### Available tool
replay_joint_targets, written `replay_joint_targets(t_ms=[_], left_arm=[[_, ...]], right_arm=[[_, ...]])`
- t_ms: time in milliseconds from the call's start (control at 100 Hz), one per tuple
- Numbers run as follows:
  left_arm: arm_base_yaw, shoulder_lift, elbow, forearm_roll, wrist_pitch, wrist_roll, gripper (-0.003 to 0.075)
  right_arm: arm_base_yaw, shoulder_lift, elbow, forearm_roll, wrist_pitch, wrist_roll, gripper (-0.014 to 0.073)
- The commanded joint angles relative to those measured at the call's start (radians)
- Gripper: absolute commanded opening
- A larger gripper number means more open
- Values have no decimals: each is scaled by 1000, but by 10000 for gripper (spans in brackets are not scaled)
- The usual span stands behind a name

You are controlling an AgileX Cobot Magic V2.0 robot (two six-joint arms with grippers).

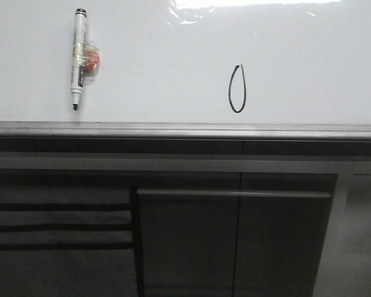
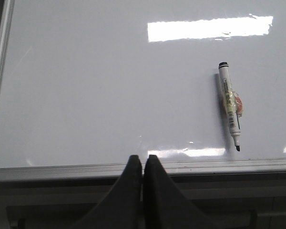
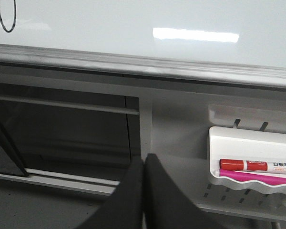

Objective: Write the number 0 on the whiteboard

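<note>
The number 0 (image 1: 237, 89) is drawn on the whiteboard (image 1: 161, 68) — a thin black loop, pointy at the top, sitting low and right of center just above the grey rail (image 1: 185, 129). Off to the left a black marker pen (image 1: 78, 57) lies on the board, tip toward the rail, uncapped, with a reddish blob taped to it. Both arms are off it: left gripper (image 2: 143, 164) pinched closed with nothing in it, right gripper (image 3: 144, 164) the same — over by a white tray (image 3: 248, 143) holding red and pink markers.

Thin black number 0 (image 1: 236, 89) on the glossy white whiteboard (image 1: 161, 68).
</note>
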Motion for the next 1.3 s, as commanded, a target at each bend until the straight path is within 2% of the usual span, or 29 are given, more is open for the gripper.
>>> replay_joint_targets(t_ms=[0, 250, 540, 580, 1000, 1060, 1110, 1120, 1190, 1290], left_arm=[[-5, -27, 25, 2, -64, -11, -20], [-5, -27, 25, 2, -64, -11, -20], [-5, -27, 25, 2, -64, -11, -20], [-5, -27, 25, 2, -64, -11, -20], [-5, -25, 25, 2, -64, -11, -20], [-5, -25, 25, 2, -64, -11, -20], [-5, -25, 25, 2, -64, -11, -20], [-5, -25, 25, 2, -64, -11, -20], [-5, -25, 25, 2, -64, -11, -20], [-5, -25, 25, 2, -64, -11, -20]], right_arm=[[-4, 3, -26, 2, -69, -4, -73], [-10, -36, -1, 2, -86, -4, -73], [-75, -443, 155, 28, -96, -4, -73], [-81, -481, 155, 28, -55, -4, -73], [-98, -473, 155, 44, -145, -2, -73], [-98, -473, 155, 19, -182, 58, -73], [-98, -473, 155, -114, -213, 193, -73], [-98, -473, 155, -161, -220, 259, -73], [-98, -473, 155, -339, -244, 398, -73], [-98, -473, 155, -335, -256, 406, -73]])
